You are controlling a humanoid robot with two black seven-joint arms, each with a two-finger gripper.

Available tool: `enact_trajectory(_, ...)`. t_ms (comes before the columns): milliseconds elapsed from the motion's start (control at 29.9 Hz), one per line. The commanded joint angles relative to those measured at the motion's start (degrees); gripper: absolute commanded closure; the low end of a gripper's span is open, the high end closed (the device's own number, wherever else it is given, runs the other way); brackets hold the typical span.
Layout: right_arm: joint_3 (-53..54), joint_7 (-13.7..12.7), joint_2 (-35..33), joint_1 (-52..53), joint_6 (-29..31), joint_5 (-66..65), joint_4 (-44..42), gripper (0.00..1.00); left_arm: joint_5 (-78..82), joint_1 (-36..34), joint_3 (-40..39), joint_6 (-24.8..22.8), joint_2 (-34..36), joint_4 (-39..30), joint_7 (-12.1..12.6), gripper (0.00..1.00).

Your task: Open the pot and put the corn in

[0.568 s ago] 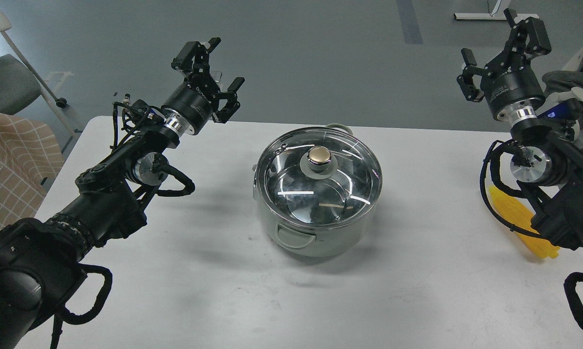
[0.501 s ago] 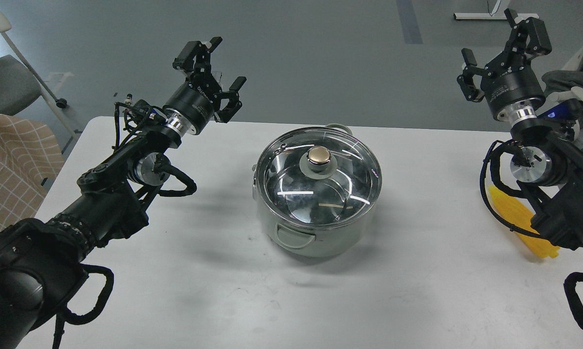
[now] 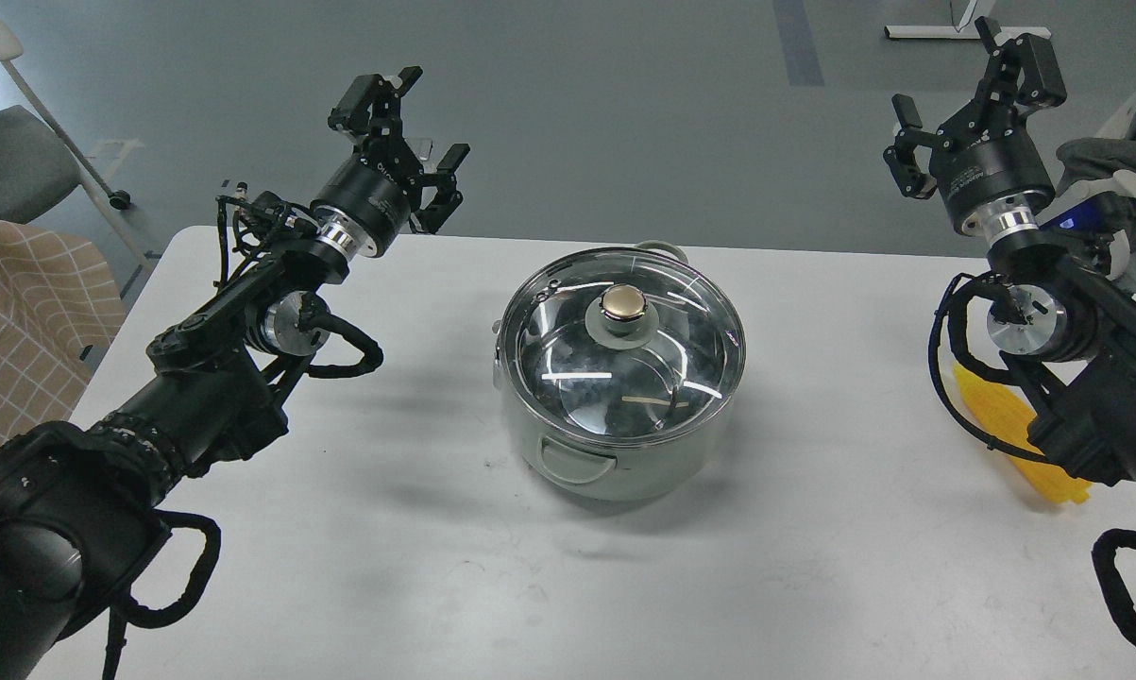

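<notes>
The pale grey-green pot [image 3: 615, 463] stands at the middle of the white table [image 3: 416, 529], covered by its glass lid [image 3: 568, 349] with a gold knob [image 3: 623, 302]. The yellow corn [image 3: 1011, 416] lies on the table at the right, partly hidden behind my right arm. My left gripper [image 3: 407, 118] is open and empty, raised above the table's far left edge, well left of the pot. My right gripper [image 3: 974, 80] is open and empty, raised high at the far right, above and beyond the corn.
A grey chair [image 3: 10, 161] and a checked tan cloth [image 3: 20, 312] are off the table's left side. A grey object [image 3: 1106, 161] sits behind my right arm. The grey floor lies beyond the table's far edge.
</notes>
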Motion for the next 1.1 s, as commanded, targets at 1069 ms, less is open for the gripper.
enact_trajectory(1069,-0.3,0.0,1.0,0.1,0.5,-0.6,0.0,0.00,-5.9,0.3,-0.6,1.8,0.2,-6.4,-0.6,0.02)
